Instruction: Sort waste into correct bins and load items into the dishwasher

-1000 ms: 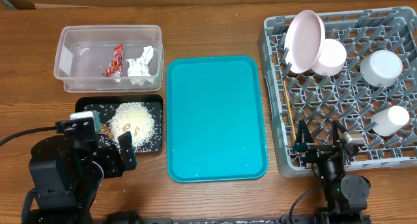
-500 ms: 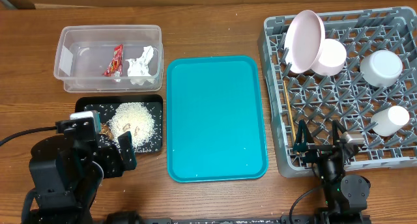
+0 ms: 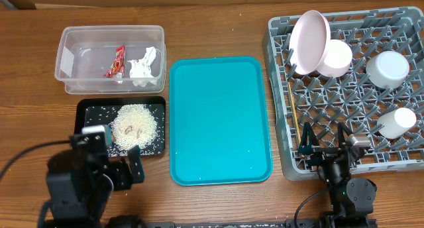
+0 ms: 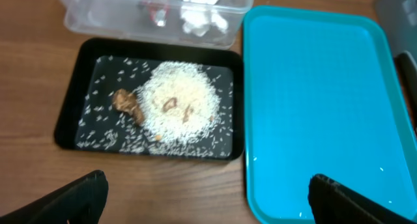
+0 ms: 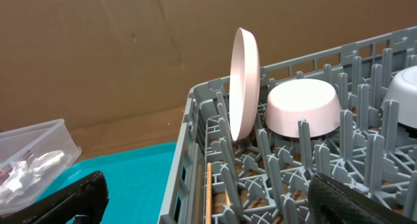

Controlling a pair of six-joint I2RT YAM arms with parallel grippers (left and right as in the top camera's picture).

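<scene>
Overhead, the left hand [image 3: 112,167] has shifted slightly, still overlapping the black tray's corner, the rice heap [image 3: 136,122] in view, while the right hand [image 3: 323,145] stays at the grey rack [image 3: 397,29]; the left wrist view shows spread, empty fingers [image 4: 78,195] short of the tray's brown lump [image 4: 127,101]; the right wrist view shows its fingers spread too, with the plate [image 5: 244,84] upright in the rack.

Table [image 3: 218,22]: brown wood, visible grain, beneath the left claw [image 4: 207,208] and stretching ahead of it.
Backdrop [image 5: 117,48]: plain brown cardboard, upright, ahead of the right claw [image 5: 205,208], past the table's far edge.
Light: even, soft.
</scene>
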